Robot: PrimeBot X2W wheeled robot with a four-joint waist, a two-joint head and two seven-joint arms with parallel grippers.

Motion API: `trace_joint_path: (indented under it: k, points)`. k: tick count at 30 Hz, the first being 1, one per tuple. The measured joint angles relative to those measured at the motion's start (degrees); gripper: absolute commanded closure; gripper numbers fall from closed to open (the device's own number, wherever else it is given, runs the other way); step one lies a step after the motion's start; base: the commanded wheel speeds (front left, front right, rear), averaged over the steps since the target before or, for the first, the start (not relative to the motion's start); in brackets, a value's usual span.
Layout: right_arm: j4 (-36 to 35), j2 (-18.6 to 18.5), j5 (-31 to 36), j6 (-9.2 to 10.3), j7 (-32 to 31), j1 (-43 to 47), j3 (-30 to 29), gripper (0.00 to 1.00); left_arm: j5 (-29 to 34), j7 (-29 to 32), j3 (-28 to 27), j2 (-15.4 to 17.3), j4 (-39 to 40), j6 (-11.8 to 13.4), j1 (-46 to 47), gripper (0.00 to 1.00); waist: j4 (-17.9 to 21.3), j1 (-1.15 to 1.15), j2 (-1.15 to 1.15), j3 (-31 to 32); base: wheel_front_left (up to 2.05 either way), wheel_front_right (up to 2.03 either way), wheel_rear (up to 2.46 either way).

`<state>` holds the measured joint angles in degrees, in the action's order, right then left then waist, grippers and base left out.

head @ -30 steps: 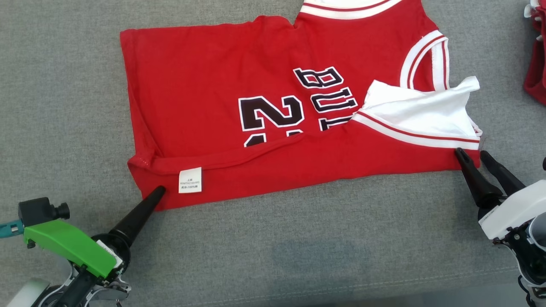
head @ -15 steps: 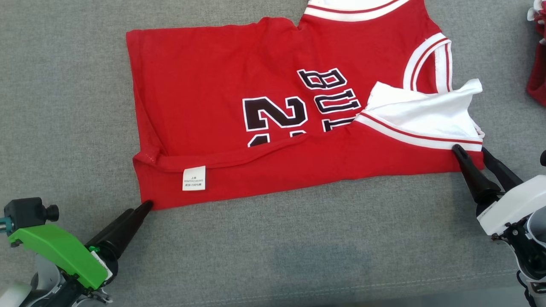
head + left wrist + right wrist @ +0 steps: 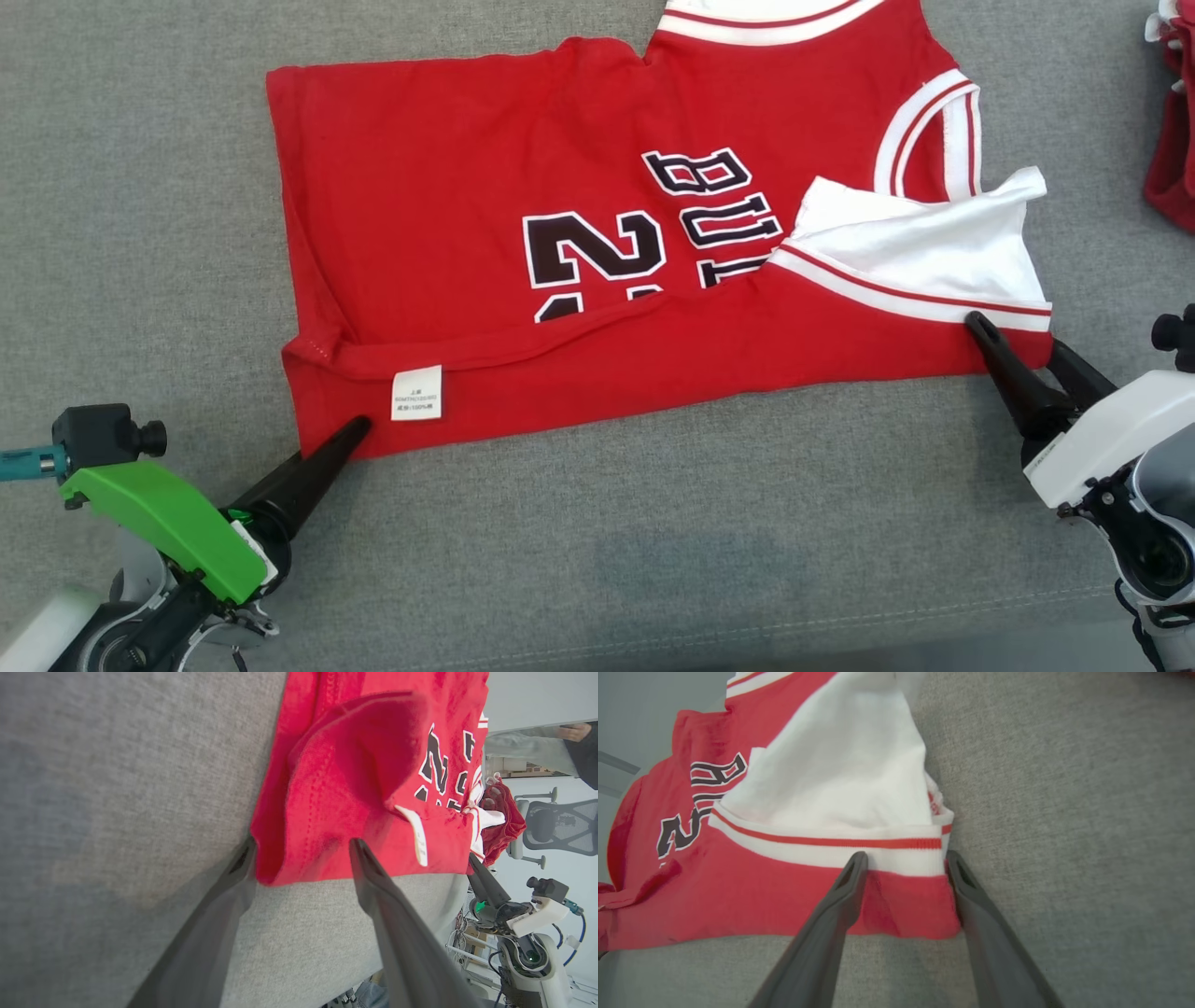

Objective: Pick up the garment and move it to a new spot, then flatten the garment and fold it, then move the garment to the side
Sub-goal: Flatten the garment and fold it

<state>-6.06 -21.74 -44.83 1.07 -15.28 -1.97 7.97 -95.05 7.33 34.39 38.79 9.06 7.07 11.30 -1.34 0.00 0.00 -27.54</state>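
Left gripper [image 3: 302, 844] is standing open astride the hem corner of the red garment [image 3: 467, 187] lying half-folded on grey cushion [image 3: 653, 541], right gripper [image 3: 906, 856] is straddling the trim corner, jaws apart; cloth is looking light and limp, so pinching both corners likely suits, and the wrist views are exposing layered edges the head view is flattening.

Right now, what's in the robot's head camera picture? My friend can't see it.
A red jersey with black letters and a white lining lies partly folded on a grey cloth surface. The left gripper and right gripper each reach dark fingers to a near corner of it. Another red garment peeks in at the right edge.
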Motion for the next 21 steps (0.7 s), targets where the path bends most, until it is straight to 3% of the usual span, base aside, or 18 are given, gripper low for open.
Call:
trace_joint_path:
  k: [1,7,21]
  points:
    - [0.1,0.1,0.0,0.00,-0.1,-0.1,0.1,1.00,0.0,0.0,-0.1,-0.2,-0.1,0.0,0.0,0.99,0.2,0.00,0.00,0.0,0.00,0.00,0.00]
    - [1.3,0.3,-0.9,-0.03,-0.5,-0.3,-0.3,1.00,-0.3,0.5,0.4,-1.5,-0.4,0.1,1.0,1.00,0.7,0.00,0.00,0.1,0.00,0.00,0.00]
    - [1.2,0.0,-6.8,0.04,-1.5,4.1,-5.2,1.00,-4.1,-0.1,-1.4,-0.2,3.9,0.1,-4.3,1.00,-0.6,0.00,0.00,1.6,0.00,0.00,0.00]
